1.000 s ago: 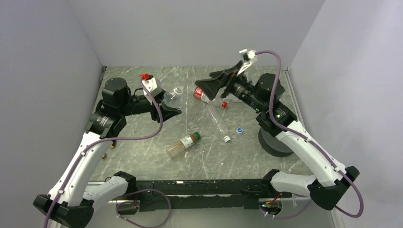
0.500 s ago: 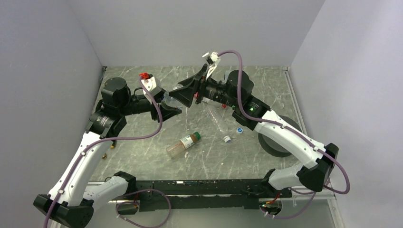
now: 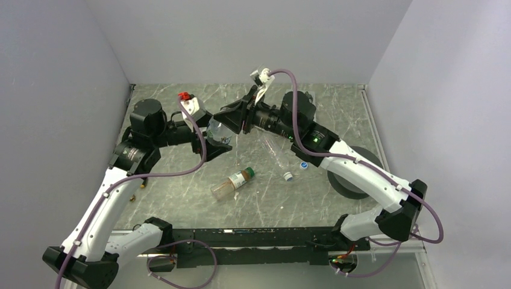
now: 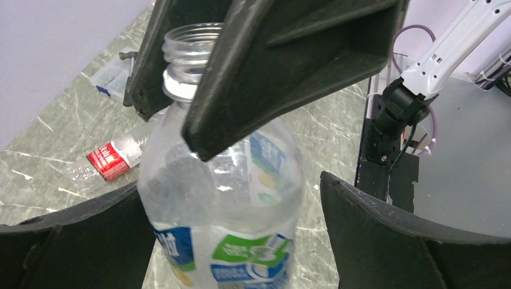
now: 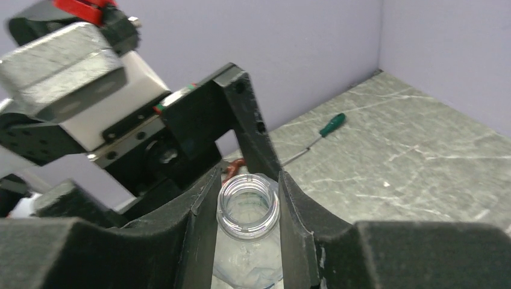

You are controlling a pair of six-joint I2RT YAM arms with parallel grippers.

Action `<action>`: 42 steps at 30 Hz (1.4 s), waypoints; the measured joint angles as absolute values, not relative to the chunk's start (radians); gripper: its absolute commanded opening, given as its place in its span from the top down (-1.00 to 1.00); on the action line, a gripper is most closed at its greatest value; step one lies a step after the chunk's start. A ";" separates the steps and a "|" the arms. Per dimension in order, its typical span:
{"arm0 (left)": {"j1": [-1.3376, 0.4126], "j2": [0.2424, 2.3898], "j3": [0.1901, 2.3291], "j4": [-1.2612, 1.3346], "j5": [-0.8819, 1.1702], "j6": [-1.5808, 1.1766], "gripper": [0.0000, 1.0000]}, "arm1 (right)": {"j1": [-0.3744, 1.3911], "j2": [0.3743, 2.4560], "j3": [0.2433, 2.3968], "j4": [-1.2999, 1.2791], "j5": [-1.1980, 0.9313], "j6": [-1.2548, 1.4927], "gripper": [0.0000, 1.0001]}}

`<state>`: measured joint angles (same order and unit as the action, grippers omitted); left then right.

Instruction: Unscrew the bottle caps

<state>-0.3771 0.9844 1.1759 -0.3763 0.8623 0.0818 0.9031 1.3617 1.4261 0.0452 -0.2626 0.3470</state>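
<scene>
A clear bottle with a blue-white label (image 4: pixel 223 198) stands in the air between my two grippers, its mouth (image 5: pixel 248 224) open and capless. My right gripper (image 5: pixel 248 208) is shut on its neck from the side. My left gripper (image 4: pixel 229 183) is open, with a gap between each finger and the bottle's body. From above, both grippers (image 3: pixel 218 137) (image 3: pixel 229 118) meet at the bottle (image 3: pixel 218 127). An amber bottle (image 3: pixel 229 185) lies with its green cap (image 3: pixel 249 173) on. A slim clear bottle (image 3: pixel 276 152) keeps its white cap (image 3: pixel 288 176). A loose white-and-blue cap (image 3: pixel 304 164) lies beside it.
A red-labelled bottle (image 4: pixel 114 158) lies on the marble table behind the held one. A green-handled screwdriver (image 5: pixel 325 127) rests toward the back wall. A dark round disc (image 3: pixel 355 180) sits at the right under my right arm. Walls enclose the table on three sides.
My right arm swung left from the red-labelled bottle to the held bottle and shut on its neck. My left gripper let go of the bottle's body and opened wide.
</scene>
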 measured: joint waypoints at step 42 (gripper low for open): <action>-0.378 0.848 1.180 -0.733 0.490 0.163 -0.99 | 0.792 2.122 1.678 0.418 0.126 0.046 1.00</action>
<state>-0.3782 0.8478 1.1805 -0.7326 0.4900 0.1631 0.7921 2.1220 1.6775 0.4175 0.1257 0.0460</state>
